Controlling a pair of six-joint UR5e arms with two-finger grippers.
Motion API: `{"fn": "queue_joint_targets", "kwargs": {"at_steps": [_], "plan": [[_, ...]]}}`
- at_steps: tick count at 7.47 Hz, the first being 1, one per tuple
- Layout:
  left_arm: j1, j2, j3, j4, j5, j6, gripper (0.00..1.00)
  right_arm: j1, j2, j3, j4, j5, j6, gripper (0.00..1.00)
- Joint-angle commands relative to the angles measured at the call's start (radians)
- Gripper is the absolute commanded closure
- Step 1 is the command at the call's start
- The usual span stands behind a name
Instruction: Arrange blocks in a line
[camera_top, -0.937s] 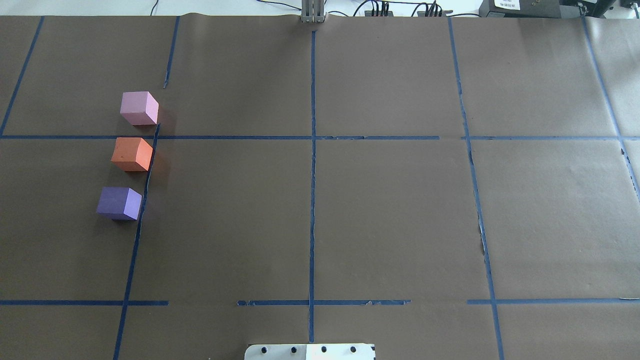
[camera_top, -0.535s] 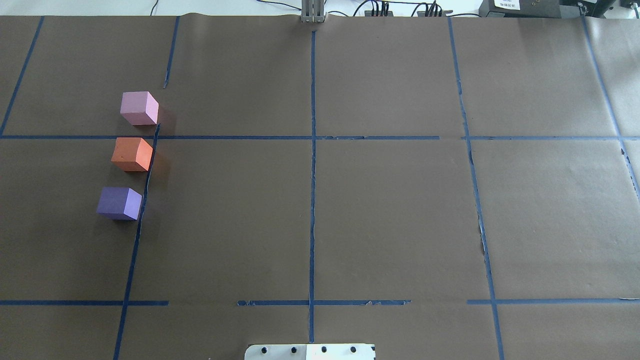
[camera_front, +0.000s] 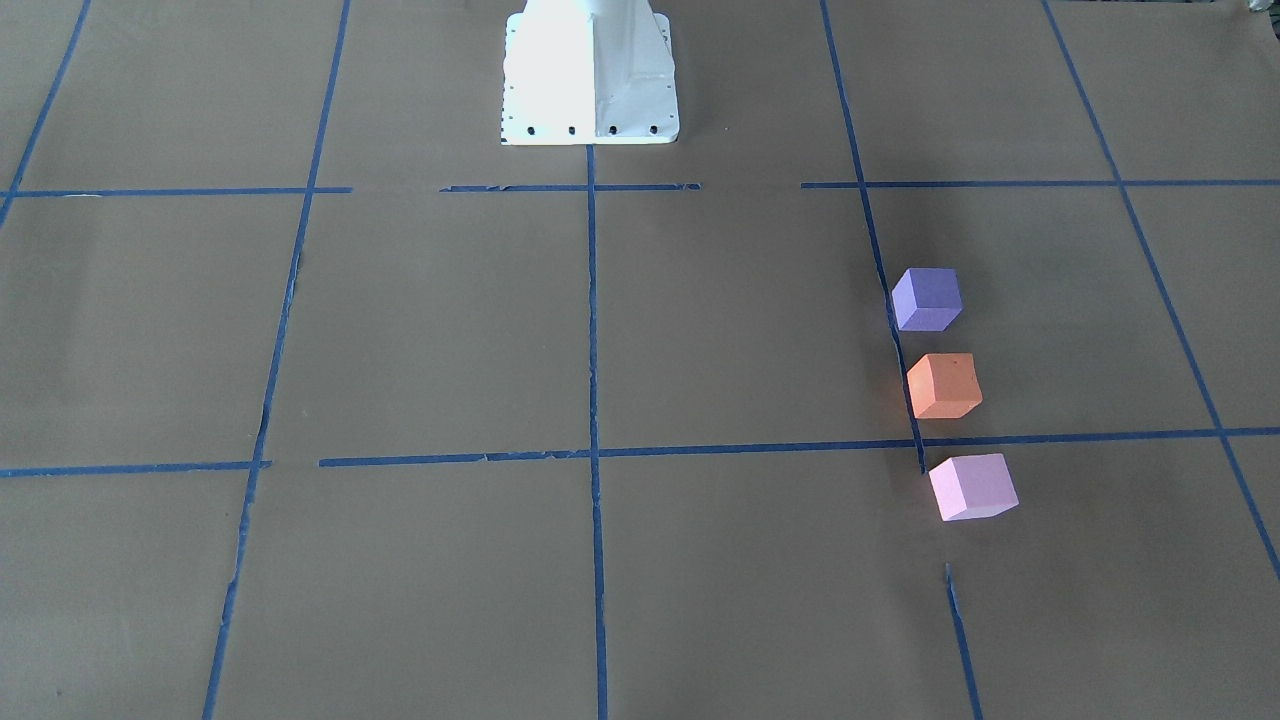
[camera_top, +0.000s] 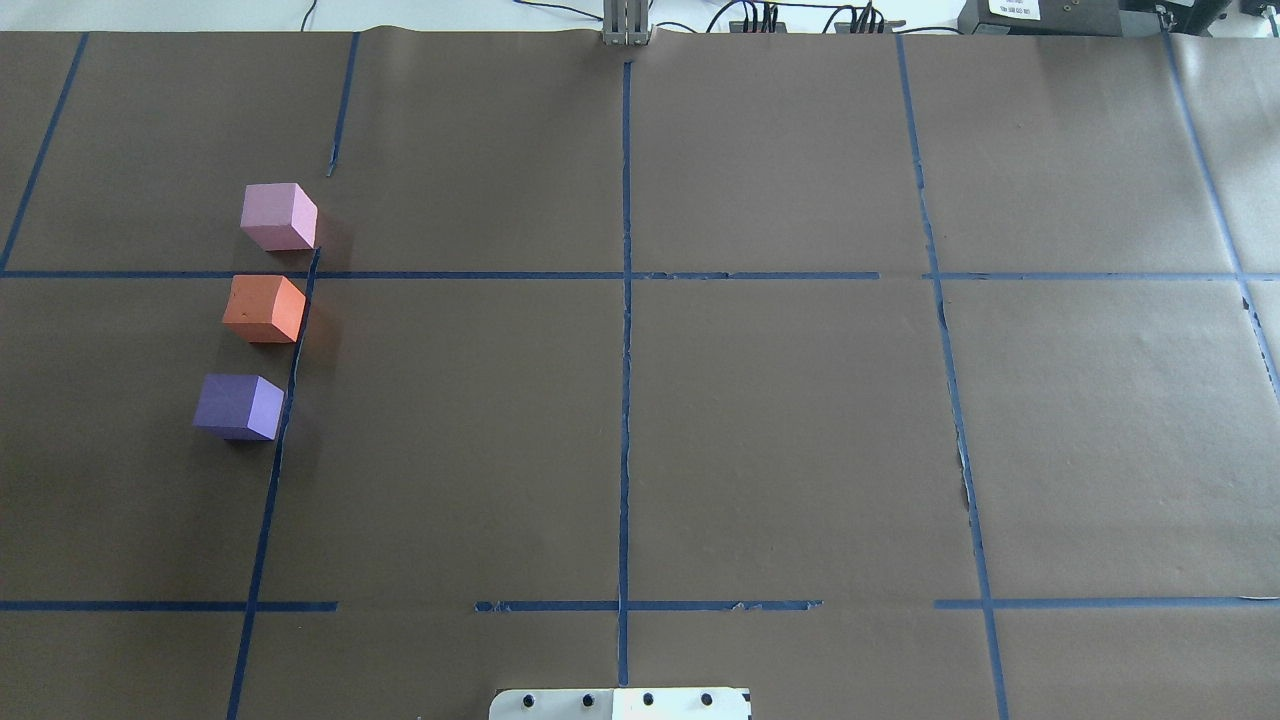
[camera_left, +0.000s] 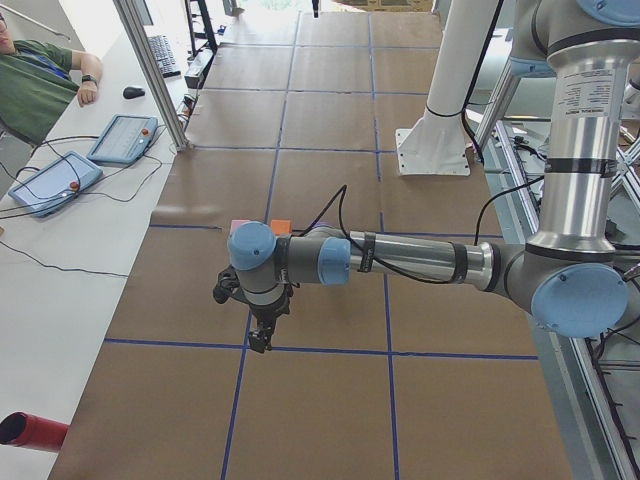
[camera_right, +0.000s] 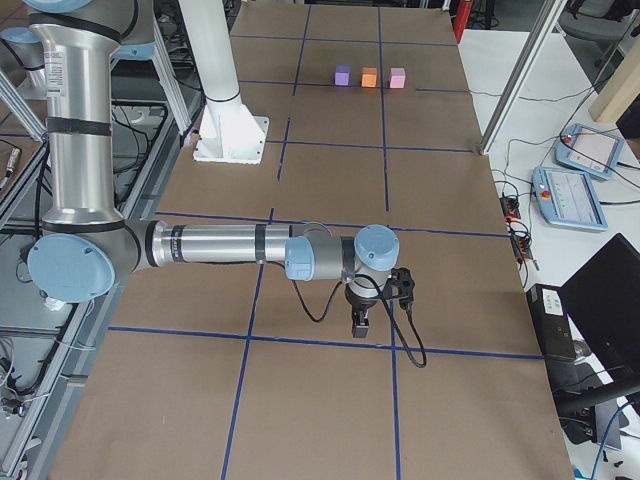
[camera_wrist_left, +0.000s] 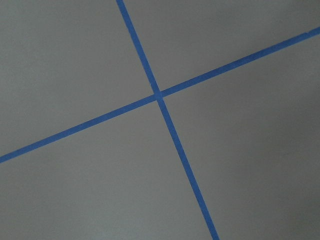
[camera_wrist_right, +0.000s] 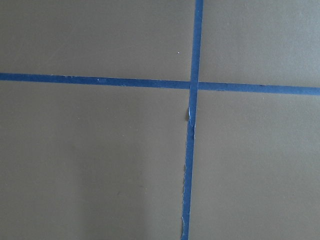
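Left gripper (camera_left: 260, 342): points straight down over a tape crossing near the counter's (camera_top: 780, 430) left end, well apart from the blocks. It shows only from the side, so I cannot tell whether it is spread or pressed together.
Right gripper (camera_right: 360, 325): hangs the same way near the opposite end, far from the blocks. Again I cannot tell how its jaws stand.
Blocks: they sit in one row on the robot's left side of the counter. The purple block (camera_top: 238, 407) is nearest the robot's base (camera_top: 620, 703), the orange block (camera_top: 263, 309) sits in the middle, and the pink block (camera_top: 278, 216) is farthest. Small gaps separate them and none touch.
Why there: each block sits just beside the same blue tape strip (camera_top: 268, 500), on its outer side (the strip probably served as a ruler for the row).
Why the arms are out wide: nothing is held that I can see. Both wrist views show only brown paper and tape, which suits arms parked clear of the row.
Progress: the line looks finished, with at most a small squaring-up left, since the faces are turned slightly differently.
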Motion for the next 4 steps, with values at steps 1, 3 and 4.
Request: {"fn": "queue_joint_targets", "kwargs": {"at_steps": [1,3,4], "plan": [[-0.019,-0.004,0.043,-0.028,-0.021,-0.066,0.00,0.000,0.000,-0.001,0.000,0.001,0.000,0.00],[-0.019,0.004,0.073,-0.104,-0.021,-0.222,0.00,0.000,0.000,-0.001,0.000,0.000,0.000,0.00],[-0.019,0.004,0.096,-0.135,-0.022,-0.261,0.00,-0.001,0.000,-0.001,0.000,0.000,0.000,0.00]]}}
